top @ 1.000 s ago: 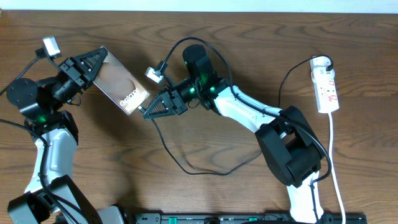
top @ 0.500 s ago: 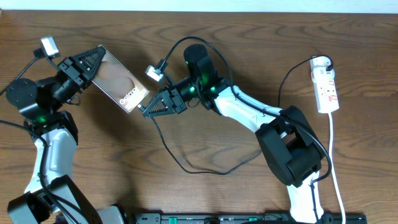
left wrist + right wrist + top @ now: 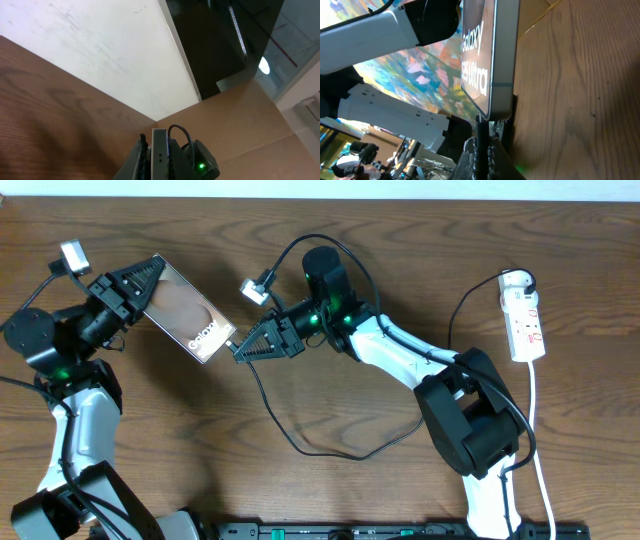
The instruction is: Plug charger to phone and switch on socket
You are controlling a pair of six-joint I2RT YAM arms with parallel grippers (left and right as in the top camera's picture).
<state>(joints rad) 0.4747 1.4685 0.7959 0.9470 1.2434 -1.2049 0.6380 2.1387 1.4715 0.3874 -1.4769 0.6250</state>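
Observation:
The phone point(image 3: 188, 313) is lifted off the table, glossy face up, with "Galaxy" lettering near its right end. My left gripper point(image 3: 148, 283) is shut on its upper left end. In the left wrist view, the phone's thin edge point(image 3: 160, 157) stands between the fingers of the left gripper point(image 3: 159, 142). My right gripper point(image 3: 239, 349) is shut on the charger point(image 3: 300, 450) just behind its connector. In the right wrist view, the charger's black stem point(image 3: 481, 131) rises from the right gripper point(image 3: 482, 146) and meets the bottom edge of the phone point(image 3: 485, 60). The white socket point(image 3: 526, 322) lies far right.
The charger's cable loops across the middle of the wooden table point(image 3: 150, 440) and climbs toward the socket's top end. A white cord point(image 3: 540, 440) runs from the socket to the front edge. A black rail point(image 3: 400, 531) lies along the front.
The left arm has shifted slightly left with the phone. The right gripper has shifted a little, with the charger tip staying at the phone's end.

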